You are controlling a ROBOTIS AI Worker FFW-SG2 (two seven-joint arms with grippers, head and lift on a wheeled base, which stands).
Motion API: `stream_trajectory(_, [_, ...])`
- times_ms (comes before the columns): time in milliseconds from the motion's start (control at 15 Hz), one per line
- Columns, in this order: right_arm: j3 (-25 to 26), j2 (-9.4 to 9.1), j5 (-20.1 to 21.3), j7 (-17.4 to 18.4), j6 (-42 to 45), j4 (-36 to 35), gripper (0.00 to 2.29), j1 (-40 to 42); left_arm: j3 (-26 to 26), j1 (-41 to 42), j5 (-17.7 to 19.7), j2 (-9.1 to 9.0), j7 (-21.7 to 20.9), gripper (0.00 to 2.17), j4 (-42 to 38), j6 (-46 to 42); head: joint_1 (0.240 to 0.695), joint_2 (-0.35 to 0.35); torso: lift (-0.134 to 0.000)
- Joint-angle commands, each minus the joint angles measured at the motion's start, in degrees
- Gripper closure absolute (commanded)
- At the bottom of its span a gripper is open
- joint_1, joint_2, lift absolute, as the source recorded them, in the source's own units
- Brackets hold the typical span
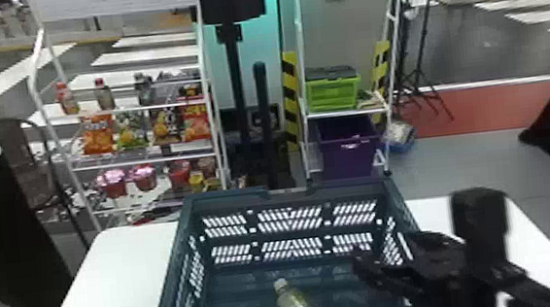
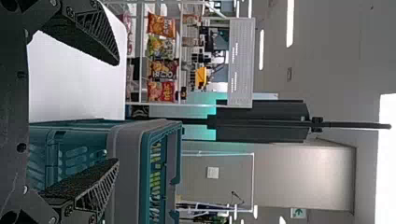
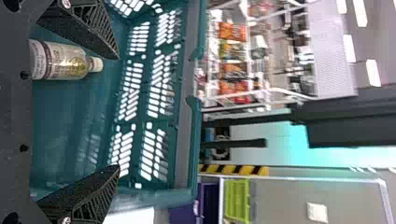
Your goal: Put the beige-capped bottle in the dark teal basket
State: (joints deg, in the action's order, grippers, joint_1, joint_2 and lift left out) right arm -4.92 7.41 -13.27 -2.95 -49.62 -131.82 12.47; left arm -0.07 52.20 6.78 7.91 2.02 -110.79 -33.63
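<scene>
The beige-capped bottle (image 1: 293, 305) lies on the floor of the dark teal basket (image 1: 235, 291), near its front wall, cap pointing away. Over the basket's right side is my right gripper (image 1: 367, 272). In the right wrist view my right gripper (image 3: 116, 112) has its fingers wide apart with nothing between them; the bottle (image 3: 65, 60) lies beyond, close to one finger, inside the basket (image 3: 189, 144). My left gripper (image 2: 116, 112) stands open and holds nothing, beside the basket (image 2: 126, 149) in the left wrist view.
The basket stands on a white table (image 1: 106, 280). Behind it are a shelf rack with snacks (image 1: 140, 135) and small bottles, a black post (image 1: 264, 117), and a rack with a green crate (image 1: 333, 90) and a purple bin (image 1: 348, 157). A person stands at the far left.
</scene>
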Motion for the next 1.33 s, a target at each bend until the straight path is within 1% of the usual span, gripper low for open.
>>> stream_trajectory(0, [4.22, 0.32, -0.44, -1.71, 11.69, -1.59, 0.05, 8.54, -0.37, -0.08, -0.19, 0.00, 0.00, 0.15, -0.57, 0.72, 0.499, 0.000, 0.000])
stream_trajectory(133, [7.21, 0.32, -1.23, -3.11, 21.53, -1.51, 0.05, 15.13, -0.37, 0.01, -0.28, 0.00, 0.09, 0.15, -0.92, 0.90, 0.499, 0.000, 0.000])
stream_trajectory(200, [8.09, 0.59, -2.20, -3.20, 26.98, -0.98, 0.05, 18.56, -0.37, 0.01, -0.28, -0.09, 0.09, 0.15, -0.92, 0.90, 0.499, 0.000, 0.000])
stream_trajectory(267, [8.44, 1.11, -2.29, -3.38, 32.96, 0.16, 0.05, 21.46, -0.37, 0.10, -0.28, -0.18, 0.09, 0.15, -0.84, 0.90, 0.499, 0.000, 0.000])
stream_trajectory(400, [9.93, 0.50, -2.38, -5.31, 42.80, 2.62, 0.06, 26.55, -0.37, 0.10, -0.28, -0.27, 0.27, 0.15, -0.84, 0.90, 0.499, 0.000, 0.000])
stream_trajectory(467, [10.19, 0.59, -2.38, -5.57, 47.72, 3.94, 0.06, 28.84, -0.37, 0.10, -0.28, -0.35, 0.27, 0.15, -0.92, 0.90, 0.499, 0.000, 0.000])
stream_trajectory(533, [10.90, 0.50, -2.47, -6.72, 50.71, 4.91, 0.06, 30.51, -0.37, 0.01, -0.28, -0.44, 0.36, 0.15, -1.01, 0.90, 0.499, 0.000, 0.000])
stream_trajectory(600, [11.25, 0.32, -2.64, -8.04, 53.53, 5.88, 0.06, 32.09, -0.37, 0.01, -0.37, -0.53, 0.36, 0.15, -1.01, 0.90, 0.499, 0.000, 0.000])
stream_trajectory(733, [11.16, 0.23, -2.82, -9.27, 58.97, 8.43, 0.07, 34.73, -0.37, 0.01, -0.37, -0.53, 0.36, 0.15, -1.10, 0.90, 0.499, 0.000, 0.000])
stream_trajectory(800, [11.25, -0.56, -2.73, -10.23, 60.91, 9.74, 0.07, 35.43, -0.37, 0.01, -0.37, -0.53, 0.36, 0.15, -1.45, 1.60, 0.499, 0.000, 0.000])
stream_trajectory(867, [11.95, -1.96, -2.73, -11.82, 62.49, 11.24, 0.07, 36.05, -0.37, 0.01, -0.37, -0.53, 0.44, 0.15, -1.63, 1.60, 0.499, 0.000, 0.000])
stream_trajectory(933, [12.57, -2.67, -2.73, -12.96, 62.49, 11.94, 0.07, 36.40, -0.19, 0.01, -0.37, -0.53, 0.44, 0.15, -1.98, 2.83, 0.499, 0.000, 0.000])
stream_trajectory(1267, [12.83, -2.93, -2.64, -13.31, 65.13, 12.56, 0.07, 37.72, -0.28, -0.34, -0.46, -0.53, 0.79, 0.15, -3.03, 4.59, 0.499, 0.000, 0.000])
